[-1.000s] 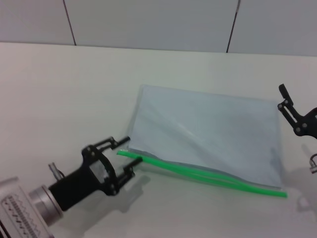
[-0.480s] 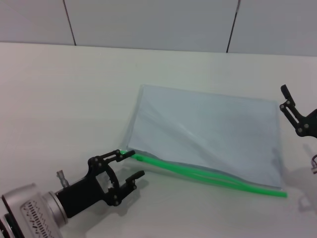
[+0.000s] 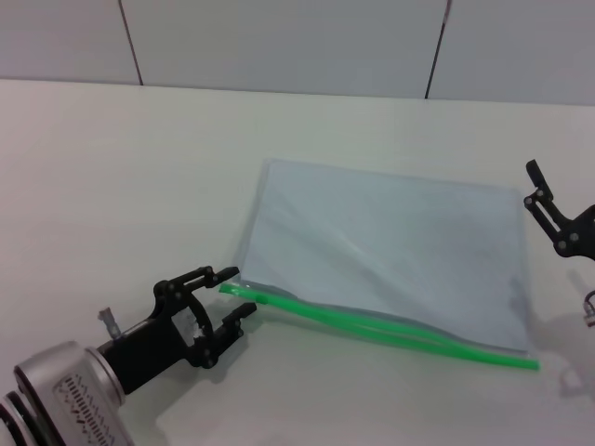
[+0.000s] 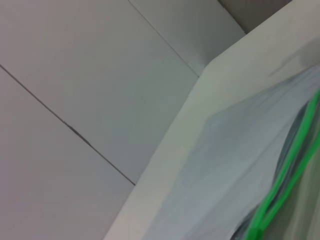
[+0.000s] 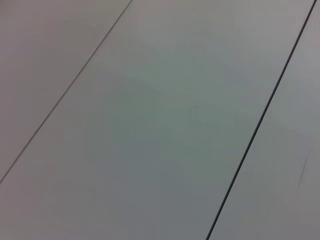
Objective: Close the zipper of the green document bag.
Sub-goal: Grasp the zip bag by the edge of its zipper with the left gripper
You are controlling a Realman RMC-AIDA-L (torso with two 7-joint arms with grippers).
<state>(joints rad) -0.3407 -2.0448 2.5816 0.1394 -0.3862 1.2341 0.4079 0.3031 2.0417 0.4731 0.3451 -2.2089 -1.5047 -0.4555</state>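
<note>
The green document bag (image 3: 390,246) lies flat on the white table, a pale blue-grey translucent pouch. Its bright green zipper (image 3: 390,330) runs along the near long edge as two strands that stand slightly apart. My left gripper (image 3: 232,292) is open at the zipper's left end, one finger on each side of the green tip. The left wrist view shows the bag (image 4: 235,165) and the zipper (image 4: 285,175) close up. My right gripper (image 3: 556,221) hangs beside the bag's far right corner, apart from it.
The white table (image 3: 121,167) reaches back to a grey panelled wall (image 3: 279,42). The right wrist view shows only wall panels (image 5: 160,120). A small metal part (image 3: 589,307) sits at the right edge of the head view.
My left arm lowered toward the table and its wrist turned. The open fingers stay at the zipper's left end. The right gripper barely moved.
</note>
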